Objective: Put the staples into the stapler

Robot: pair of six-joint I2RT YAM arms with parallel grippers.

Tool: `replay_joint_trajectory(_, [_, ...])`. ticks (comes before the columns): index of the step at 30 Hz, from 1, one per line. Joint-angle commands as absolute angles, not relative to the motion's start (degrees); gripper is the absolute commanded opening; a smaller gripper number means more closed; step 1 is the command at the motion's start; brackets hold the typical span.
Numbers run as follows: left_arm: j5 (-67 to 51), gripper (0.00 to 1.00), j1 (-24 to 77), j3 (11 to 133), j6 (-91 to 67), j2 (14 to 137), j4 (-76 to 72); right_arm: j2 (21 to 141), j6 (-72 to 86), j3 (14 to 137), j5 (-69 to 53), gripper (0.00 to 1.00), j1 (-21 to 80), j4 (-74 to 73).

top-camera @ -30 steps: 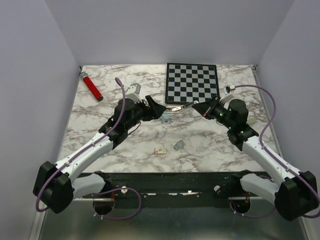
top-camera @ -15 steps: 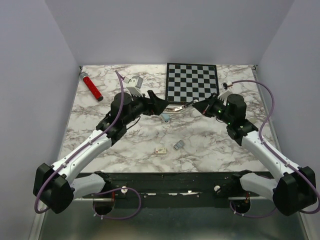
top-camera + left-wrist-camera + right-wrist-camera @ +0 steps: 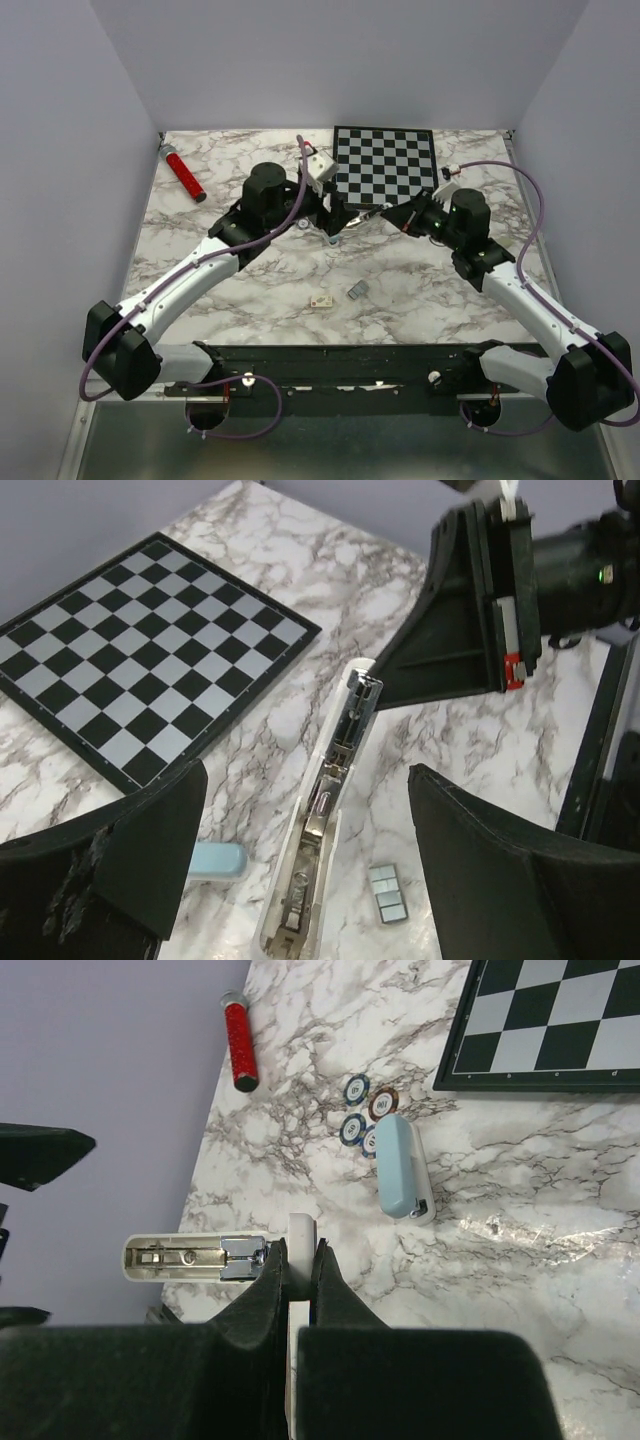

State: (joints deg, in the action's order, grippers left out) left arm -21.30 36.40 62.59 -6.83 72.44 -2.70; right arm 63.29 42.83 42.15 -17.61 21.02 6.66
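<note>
The right gripper [image 3: 297, 1260] is clamped on one end of the opened white stapler [image 3: 338, 770] with a metal channel, raised before the left gripper [image 3: 310, 860] \- spread wide, empty \- while the staples lie on the table [image 3: 420, 280].

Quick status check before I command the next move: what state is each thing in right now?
left gripper: open, holding nothing.
right gripper: shut on the stapler.
stapler: held at one end, swung open, metal channel exposed.
staples: loose on the table, not loaded.
</note>
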Motion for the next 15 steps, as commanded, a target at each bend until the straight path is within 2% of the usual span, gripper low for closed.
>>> replay_joint_trajectory(1, [-26.80, 0.89, 38.67, 65.56, 8.15, 76.19, 2.63, 62.49, 44.47, 43.15, -19.60, 0.01, 21.88, 7.91])
replay_joint_trajectory(6, [-27.07, 0.79, 40.08, 68.46, 14.23, 79.62, 6.50, 62.05, 44.82, 42.72, -19.51, 0.01, 22.76, 7.82])
replay_joint_trajectory(9, [-26.72, 0.77, 40.96, 69.61, 16.43, 81.12, 7.56, 61.88, 45.09, 42.37, -19.25, 0.01, 23.20, 7.91])
replay_joint_trajectory(15, [-26.46, 0.67, 41.66, 71.63, 19.07, 83.58, 10.55, 61.61, 45.18, 42.19, -18.81, 0.01, 23.82, 7.91])
